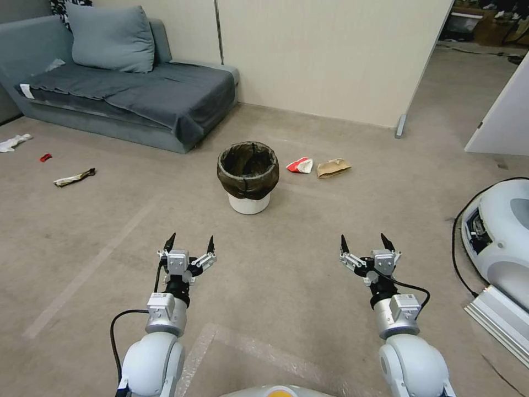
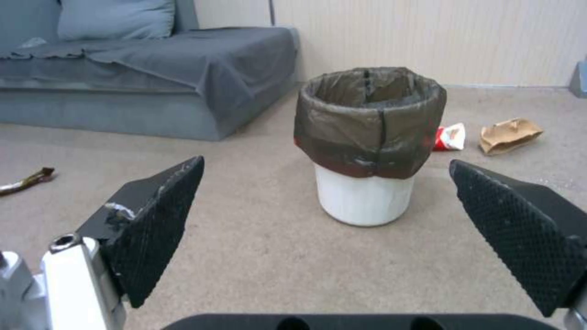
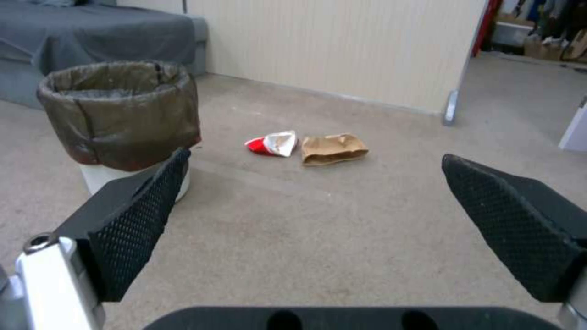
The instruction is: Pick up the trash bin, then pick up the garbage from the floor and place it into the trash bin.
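The trash bin [image 1: 248, 177] [image 2: 367, 146] [image 3: 122, 119] stands upright on the carpet ahead, white with a dark bag folded over its rim. Garbage lies just right of it: a red-and-white carton [image 1: 300, 165] [image 2: 449, 136] [image 3: 272, 143] and a brown paper bag [image 1: 333, 167] [image 2: 509, 134] [image 3: 333, 148]. More garbage lies far left: a wrapper [image 1: 74, 177] [image 2: 24, 180], a small red scrap [image 1: 45, 157] and white tissue [image 1: 14, 143]. My left gripper [image 1: 190, 241] [image 2: 324, 183] and right gripper [image 1: 363, 242] [image 3: 315, 178] hover open and empty, short of the bin.
A grey sofa [image 1: 121, 88] with a pillow stands at the back left. A beige partition wall [image 1: 330, 55] runs behind the bin. A white machine [image 1: 498, 231] with a black cable sits at the right. Bare carpet lies between the grippers and the bin.
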Controlling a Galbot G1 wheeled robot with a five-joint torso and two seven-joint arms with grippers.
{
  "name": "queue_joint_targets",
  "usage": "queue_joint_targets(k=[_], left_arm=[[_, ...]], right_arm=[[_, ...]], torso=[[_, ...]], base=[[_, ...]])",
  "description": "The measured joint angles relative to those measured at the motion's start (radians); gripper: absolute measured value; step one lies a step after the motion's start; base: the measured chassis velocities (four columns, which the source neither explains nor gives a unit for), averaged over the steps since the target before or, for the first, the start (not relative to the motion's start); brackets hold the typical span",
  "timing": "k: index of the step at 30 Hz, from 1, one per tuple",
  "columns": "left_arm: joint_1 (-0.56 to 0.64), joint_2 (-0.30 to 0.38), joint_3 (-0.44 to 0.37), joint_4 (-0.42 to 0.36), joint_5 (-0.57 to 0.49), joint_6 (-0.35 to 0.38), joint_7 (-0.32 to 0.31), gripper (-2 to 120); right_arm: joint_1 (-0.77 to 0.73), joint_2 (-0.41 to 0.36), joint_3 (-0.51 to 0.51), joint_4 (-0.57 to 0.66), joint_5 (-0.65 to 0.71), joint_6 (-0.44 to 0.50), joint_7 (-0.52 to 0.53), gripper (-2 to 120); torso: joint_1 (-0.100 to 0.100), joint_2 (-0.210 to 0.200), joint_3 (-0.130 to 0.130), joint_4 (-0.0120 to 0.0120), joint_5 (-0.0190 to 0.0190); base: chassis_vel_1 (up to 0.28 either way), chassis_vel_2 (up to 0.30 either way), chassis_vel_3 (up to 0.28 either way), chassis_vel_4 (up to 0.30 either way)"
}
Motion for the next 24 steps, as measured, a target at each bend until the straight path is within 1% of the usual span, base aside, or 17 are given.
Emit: queue_joint_targets(k=[17,18,19,20,21,22,23,24], left_arm=[[0.004,0.000,0.000,0.000,0.000,0.000,0.000,100],[0.010,0.000,-0.001,-0.004,0.000,0.002,-0.001,100],[0.021,0.001,-0.002,-0.014,-0.001,0.007,-0.002,100],[0.051,0.004,-0.005,-0.038,-0.004,0.020,-0.006,100],[0.051,0.004,-0.005,-0.038,-0.004,0.020,-0.006,100],[0.092,0.008,-0.010,-0.070,-0.009,0.039,-0.013,100],[0.133,0.011,-0.015,-0.103,-0.014,0.058,-0.020,100],[0.133,0.011,-0.015,-0.103,-0.014,0.058,-0.020,100]], right_arm=[[-0.008,0.001,0.000,0.001,0.000,0.000,0.000,100],[-0.024,0.006,0.002,0.011,0.000,0.003,0.002,100],[-0.046,0.012,0.004,0.023,-0.002,0.006,0.005,100],[-0.079,0.022,0.009,0.040,-0.005,0.010,0.010,100],[-0.079,0.022,0.009,0.040,-0.005,0.010,0.010,100],[-0.122,0.030,0.011,0.057,-0.006,0.014,0.014,100],[-0.138,0.032,0.013,0.059,-0.006,0.014,0.016,100],[-0.138,0.032,0.013,0.059,-0.006,0.014,0.016,100]], torso=[[0.000,0.000,0.000,-0.0001,0.0001],[0.000,0.000,0.000,0.0004,-0.0001],[0.000,0.000,0.000,-0.0002,-0.0002],[0.000,0.000,0.000,-0.0003,0.0001],[0.000,0.000,0.000,-0.0003,0.0001],[0.000,0.000,0.000,-0.0007,-0.0002],[0.000,0.000,0.000,0.0000,-0.0003],[0.000,0.000,0.000,0.0000,-0.0003]], base=[[0.000,0.000,0.000,0.000],[0.000,0.000,0.000,0.000],[0.000,0.000,0.000,0.000],[0.000,0.000,0.000,0.000],[0.000,0.000,0.000,0.000],[0.000,0.000,0.000,0.000],[0.000,0.000,0.000,0.000],[0.000,0.000,0.000,0.000]])
